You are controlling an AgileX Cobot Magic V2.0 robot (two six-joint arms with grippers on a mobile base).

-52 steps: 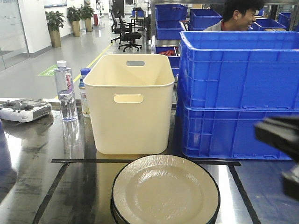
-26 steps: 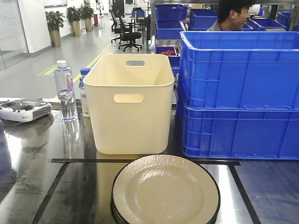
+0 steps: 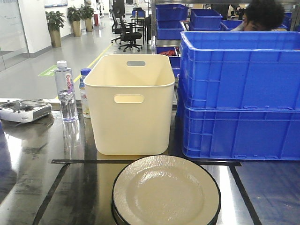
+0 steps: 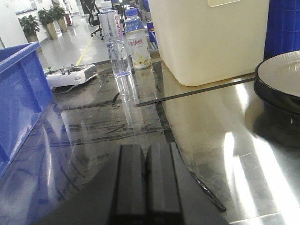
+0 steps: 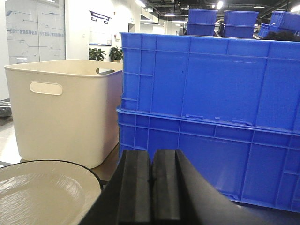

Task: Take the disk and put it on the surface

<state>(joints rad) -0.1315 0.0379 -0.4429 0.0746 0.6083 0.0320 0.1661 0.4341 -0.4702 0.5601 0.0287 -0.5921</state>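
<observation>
You are looking at the disk (image 3: 165, 191) sitting flat on the shiny dark surface (image 3: 28, 178), inside the black tape lines (image 3: 140, 162) (just in front of the cream bin (image 3: 130, 105)). Your left end effector (image 4: 146, 180) is hanging low over the surface, pinched closed on nothing. Your right end effector (image 5: 151, 187) is closed and empty too, beside the blue crates (image 3: 239, 93).

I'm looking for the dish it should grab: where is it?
In the front view the plate lies bottom centre on the dark table, inside the tape lines, just before the cream bin.
</observation>
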